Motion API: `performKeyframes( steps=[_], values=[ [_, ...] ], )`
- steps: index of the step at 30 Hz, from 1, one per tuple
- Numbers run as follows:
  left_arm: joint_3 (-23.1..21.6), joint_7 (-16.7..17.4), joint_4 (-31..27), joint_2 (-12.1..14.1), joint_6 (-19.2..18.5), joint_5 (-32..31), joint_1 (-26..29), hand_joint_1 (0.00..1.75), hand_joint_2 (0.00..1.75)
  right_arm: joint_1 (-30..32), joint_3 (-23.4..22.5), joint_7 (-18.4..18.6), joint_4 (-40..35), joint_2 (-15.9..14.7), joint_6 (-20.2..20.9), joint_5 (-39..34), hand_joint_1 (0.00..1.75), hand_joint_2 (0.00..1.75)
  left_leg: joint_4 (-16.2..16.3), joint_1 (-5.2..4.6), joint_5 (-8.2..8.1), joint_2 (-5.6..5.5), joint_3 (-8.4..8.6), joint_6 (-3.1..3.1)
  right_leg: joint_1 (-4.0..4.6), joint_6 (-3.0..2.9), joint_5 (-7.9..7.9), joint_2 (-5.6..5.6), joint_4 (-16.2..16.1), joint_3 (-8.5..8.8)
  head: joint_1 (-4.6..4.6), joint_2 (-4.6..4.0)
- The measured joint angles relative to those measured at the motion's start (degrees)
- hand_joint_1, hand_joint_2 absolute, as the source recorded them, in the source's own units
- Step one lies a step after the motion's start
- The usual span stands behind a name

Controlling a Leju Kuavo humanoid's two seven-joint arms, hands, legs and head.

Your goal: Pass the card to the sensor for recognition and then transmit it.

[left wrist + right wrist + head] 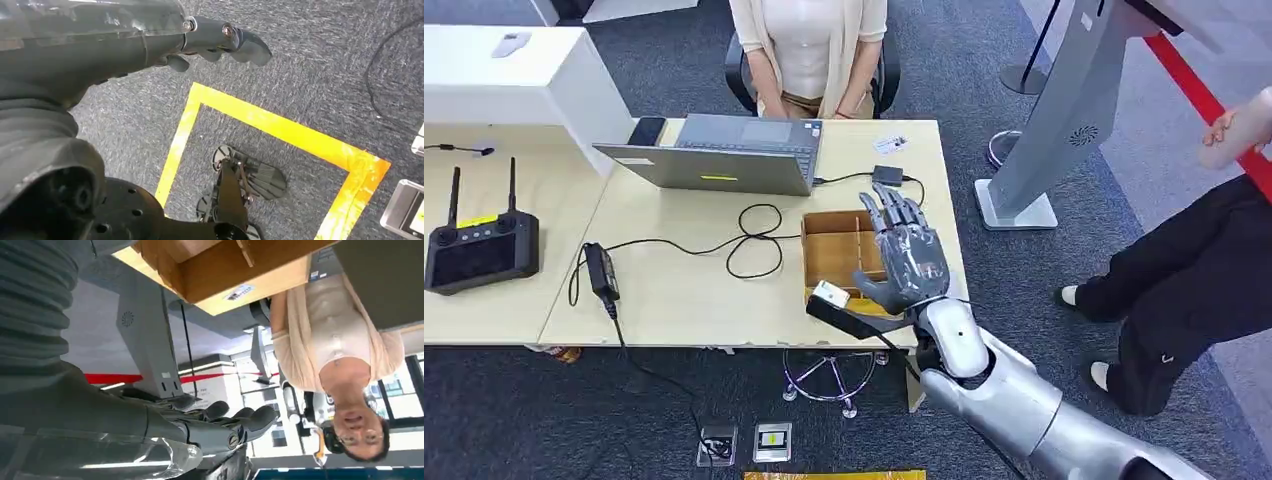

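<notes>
Small white card (890, 143) (printed face up)

The right hand (902, 255) is covering part of the cardboard box (834, 245). The card (891, 143) is appearing too small for its print to be read. The seated person (809, 45) is being cut off by the frame's top edge. The standing person (1194, 270) is being cut off at the right edge.
</notes>
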Motion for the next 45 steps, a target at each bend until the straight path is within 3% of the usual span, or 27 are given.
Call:
performKeyframes(
  steps=[18,37,45],
  values=[
    [0.94,0.0,0.02,0.0,0.31,0.02,0.15,0.0,0.0,-1.19,1.09,1.07,5.34,0.94,1.03,-2.06,0.0,1.75,0.0,0.0,0.0,0.01,0.01,0.0,0.0,0.0,0.0,0.03,0.0,-0.01,0.0,0.0],
    [1.86,-1.16,0.0,0.0,0.37,1.14,1.15,0.0,0.0,-0.59,1.14,2.05,6.63,0.85,4.9,-3.21,0.0,1.75,0.0,0.0,0.0,0.01,0.01,0.0,0.0,0.0,0.0,0.05,-0.01,-0.03,0.0,0.0],
    [2.34,-1.29,0.0,0.07,0.35,1.31,1.43,0.0,0.0,-0.6,1.16,0.96,7.06,0.77,5.27,-4.37,0.0,1.75,0.0,0.0,0.0,0.02,0.01,0.0,0.0,0.0,0.0,0.05,0.0,-0.03,0.0,0.0]
  ],
)
